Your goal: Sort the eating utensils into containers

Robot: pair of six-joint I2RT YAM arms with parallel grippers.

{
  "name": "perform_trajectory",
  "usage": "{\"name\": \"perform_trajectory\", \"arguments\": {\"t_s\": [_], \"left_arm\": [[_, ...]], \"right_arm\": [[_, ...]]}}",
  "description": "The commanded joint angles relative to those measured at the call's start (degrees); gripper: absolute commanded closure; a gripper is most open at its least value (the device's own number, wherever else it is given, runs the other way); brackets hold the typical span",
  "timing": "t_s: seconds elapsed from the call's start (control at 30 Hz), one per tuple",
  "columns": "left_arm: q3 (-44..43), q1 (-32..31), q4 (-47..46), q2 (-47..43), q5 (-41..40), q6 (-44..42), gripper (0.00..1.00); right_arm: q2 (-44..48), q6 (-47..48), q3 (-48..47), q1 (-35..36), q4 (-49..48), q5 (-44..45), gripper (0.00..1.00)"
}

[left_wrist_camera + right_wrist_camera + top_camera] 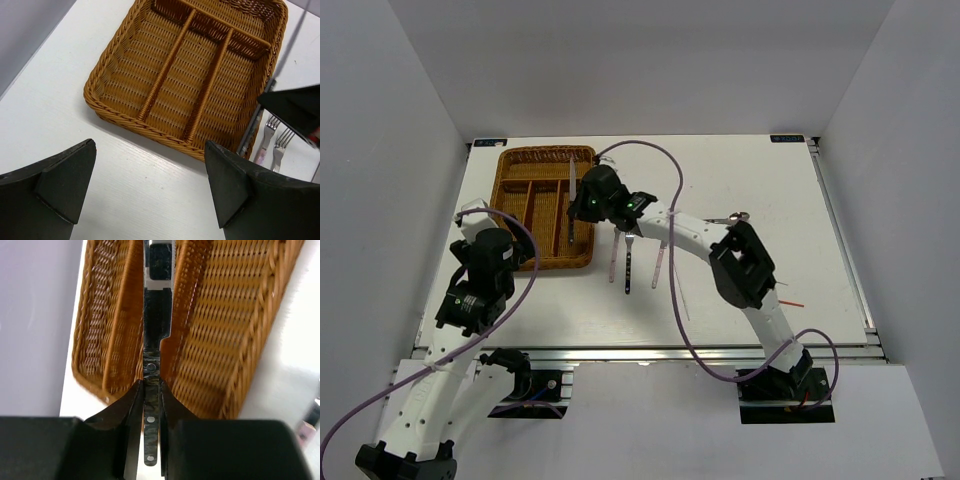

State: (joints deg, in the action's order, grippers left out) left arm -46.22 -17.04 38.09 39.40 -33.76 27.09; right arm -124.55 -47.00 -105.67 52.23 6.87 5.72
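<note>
White tabletop (713, 306), wicker tray (525, 172) at its far left. The right gripper (151, 390) is clamped on a knife (157, 315) by its dark, riveted handle. The steel blade points far, lying near-to-far along the tray's right-hand slot (resting or raised, unclear). The left gripper (150, 185) gapes wide by the tray's near rim, holding nothing.

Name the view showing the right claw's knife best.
Right wrist: the dark-handled steel knife, close up, clamped in the right claw over the orange-brown wicker tray. Top view shows a thin sliver; left wrist, a dark strip by the rim.
</note>
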Motion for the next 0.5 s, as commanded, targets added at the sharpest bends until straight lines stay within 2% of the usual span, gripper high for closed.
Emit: {"name": "perform_trajectory", "arguments": {"t_s": [0.0,0.17,0.23,0.33,0.4,0.47], "left_arm": [[-0.3,0.2,0.5,-0.8,-1.3,0.6,0.02],[-0.3,0.2,0.3,-0.4,-0.7,0.3,0.02],[-0.3,0.1,0.3,-0.3,-0.6,0.3,0.02],[-0.3,0.2,0.2,-0.5,-0.4,0.2,0.02],[-0.2,0.2,0.1,-0.5,-0.3,0.2,0.02],[-0.1,0.1,0.1,-0.6,-0.3,0.2,0.02]], "right_arm": [[-4.6,-3.5,-8.7,-0.4,1.8,5.9,1.00],[-7.9,-4.2,-10.6,-0.4,2.4,7.0,1.00],[-8.2,-4.5,-10.3,-0.3,2.4,6.0,0.90],[-7.8,-4.5,-9.1,-0.2,2.2,4.8,0.87],[-6.9,-4.2,-8.2,-0.1,1.1,4.0,0.79],[-6.1,-2.9,-8.6,0.2,1.5,3.0,0.77]]}}
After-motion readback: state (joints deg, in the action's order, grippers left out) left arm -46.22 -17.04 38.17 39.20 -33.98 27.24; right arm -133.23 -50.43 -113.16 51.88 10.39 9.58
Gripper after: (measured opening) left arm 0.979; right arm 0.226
